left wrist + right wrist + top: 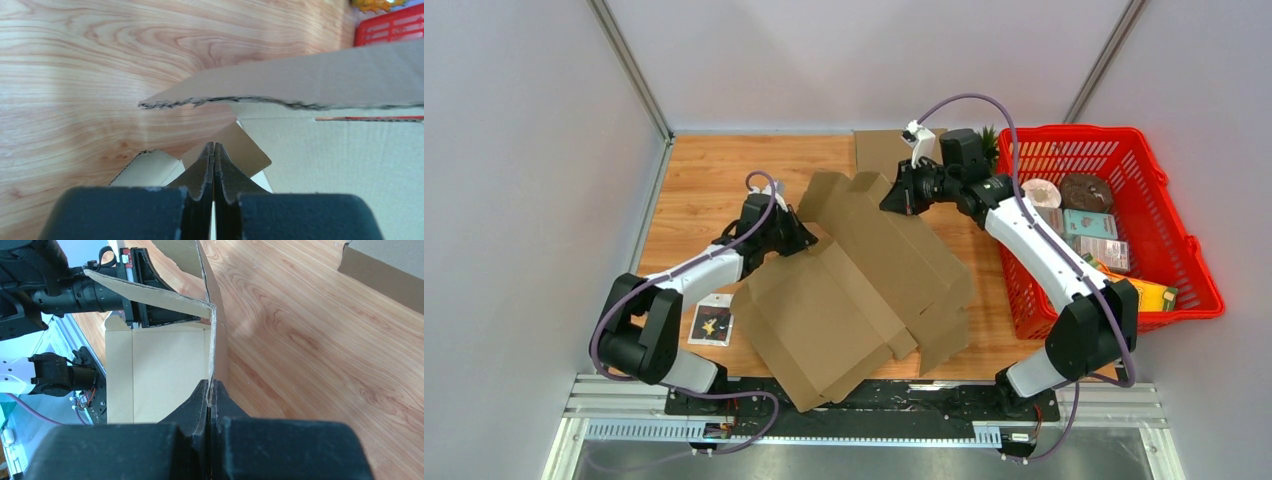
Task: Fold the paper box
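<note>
Clenching on an edge of the paper box (844, 300), right fingers (196, 402) are holding it up for folding; left fingers are shut on nothing.

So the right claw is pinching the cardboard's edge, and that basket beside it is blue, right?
No: the basket is red, as the top view shows. The right gripper does pinch the edge of the paper box.

— What was the paper box (854, 290) made of?
— Matt brown corrugated cardboard. Its edge just ahead of the left jaws was rough and fluted.
— And the table (75, 75) beyond them?
— Pale wood grain, smooth, with a slight sheen. The jaws looked like matt black plastic, and the basket (1079, 131) glossy red plastic.
</note>
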Motion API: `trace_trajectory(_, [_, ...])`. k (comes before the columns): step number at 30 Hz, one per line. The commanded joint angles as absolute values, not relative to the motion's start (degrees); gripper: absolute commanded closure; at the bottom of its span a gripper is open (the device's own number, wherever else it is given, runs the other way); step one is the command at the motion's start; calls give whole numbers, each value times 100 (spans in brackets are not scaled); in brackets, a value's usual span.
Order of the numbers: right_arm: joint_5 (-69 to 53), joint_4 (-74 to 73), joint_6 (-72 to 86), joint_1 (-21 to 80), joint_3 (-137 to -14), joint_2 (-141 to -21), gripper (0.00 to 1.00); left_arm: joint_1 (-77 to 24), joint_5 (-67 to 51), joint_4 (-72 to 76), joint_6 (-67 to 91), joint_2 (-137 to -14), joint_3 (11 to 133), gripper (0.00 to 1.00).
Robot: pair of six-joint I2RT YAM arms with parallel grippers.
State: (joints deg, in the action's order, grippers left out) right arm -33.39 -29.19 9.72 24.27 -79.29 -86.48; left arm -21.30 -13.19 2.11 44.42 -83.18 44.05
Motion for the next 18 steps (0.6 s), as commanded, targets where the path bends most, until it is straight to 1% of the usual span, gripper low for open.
trace_trajectory(1, [-2928,-2776,906,2697,-7892,-8332,100,-2468,-1248,1106,4649,-8235,4080,97])
trace_trajectory(3, [-2543,-2891,722,2829,-7919,-8350,100,-2645,-1082,1431,4658,-8366,4026,96])
trace_trajectory(5, [-2199,-3076,537,3083,-7989,-8376,100,-2847,-1159,1660,4527,-8674,4008,94])
trace_trajectory(6, [-1675,-3172,432,3181,-8024,-8393,100,-2848,-1195,1861,4544,-8744,3982,94])
trace_trajectory(7, [-1418,-3338,144,3390,-8059,-8420,100,-2848,-1169,2029,4561,-8641,3729,91])
trace_trajectory(8, [-1171,-3436,28,3471,-8173,-8446,100,-2848,-1004,2196,4501,-8492,3553,85])
trace_trajectory(9, [-812,-3541,-130,3541,-8217,-8472,100,-2848,-950,2302,4430,-8055,3298,82])
trace_trajectory(11, [-599,-3752,-412,3665,-8314,-8534,100,-2856,-810,2058,4046,-7552,3234,74])
trace_trajectory(12, [-424,-3788,-517,3700,-8367,-8543,100,-2848,-765,1569,3895,-7002,3304,72])
trace_trajectory(14, [-247,-3884,-824,3840,-8420,-8595,100,-2848,-747,1197,3457,-6489,3445,66])
trace_trajectory(15, [-107,-3928,-922,3884,-8498,-8622,100,-2848,-730,786,3315,-6051,3680,65])
trace_trajectory(17, [-9,-4043,-1176,4051,-8578,-8744,100,-2848,-634,450,2894,-5741,3989,61])
trace_trajectory(18, [191,-4086,-1247,4104,-8613,-8797,100,-2848,-633,135,2726,-5617,4390,56])
